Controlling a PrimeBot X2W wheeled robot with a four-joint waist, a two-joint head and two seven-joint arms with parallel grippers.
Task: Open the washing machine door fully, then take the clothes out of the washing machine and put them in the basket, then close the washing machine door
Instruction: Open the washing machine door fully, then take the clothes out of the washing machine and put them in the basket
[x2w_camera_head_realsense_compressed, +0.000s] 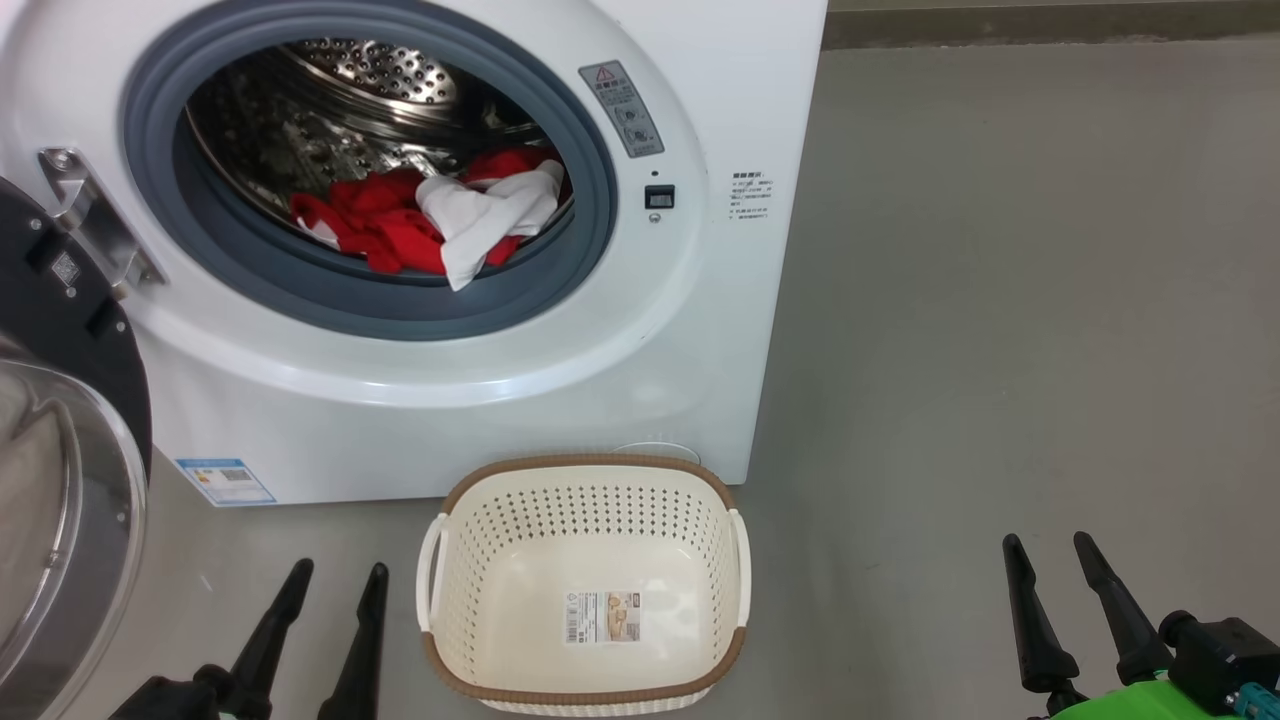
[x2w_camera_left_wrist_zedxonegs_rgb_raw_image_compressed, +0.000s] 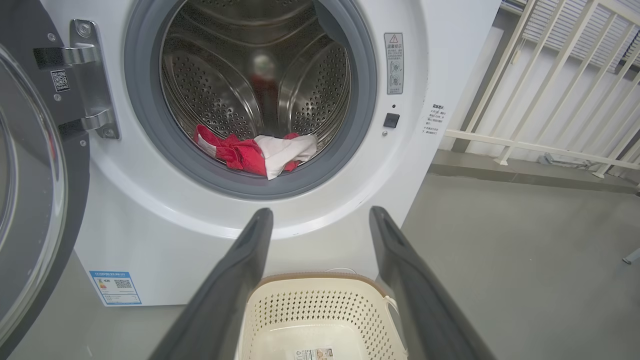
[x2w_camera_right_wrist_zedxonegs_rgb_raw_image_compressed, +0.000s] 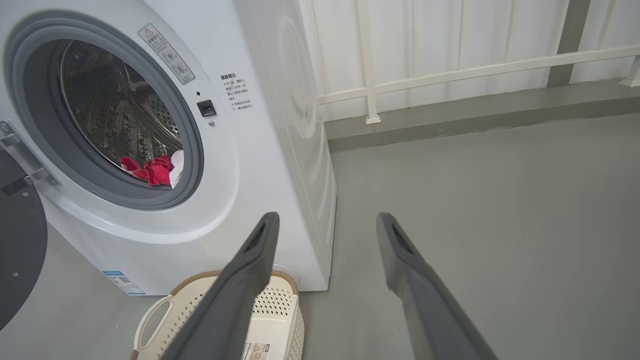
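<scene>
A bare grey floor (x2w_camera_head_realsense_compressed: 1000, 300) runs up to a white railing (x2w_camera_right_wrist_zedxonegs_rgb_raw_image_compressed: 450, 72) behind the washing machine (x2w_camera_head_realsense_compressed: 700, 330). The clothes (x2w_camera_head_realsense_compressed: 430, 215), red pieces with a white one draped over them, lie in a low heap at the bottom front of the washing machine's drum, the white piece spilling onto the grey rubber ring (x2w_camera_head_realsense_compressed: 590, 250). The heap's long axis runs across the machine's opening, side to side.

The washing machine door (x2w_camera_head_realsense_compressed: 60, 450) is swung out on the machine's left side and looks fully open, so the step in hand is probably the first reach for the clothes. The basket (x2w_camera_head_realsense_compressed: 590, 475) stands on the floor just in front of the machine, below its opening, with nothing in it.

The left gripper (x2w_camera_head_realsense_compressed: 339, 568) hangs in front of the machine's left half, fingers parted and holding nothing. In the left wrist view its fingers frame the heap almost straight ahead and above. The right gripper (x2w_camera_head_realsense_compressed: 1048, 540), likewise spread and unladen, sits well off the machine's right side. The left arm is therefore judged the nearer, with a forward and upward reach over the ring.
</scene>
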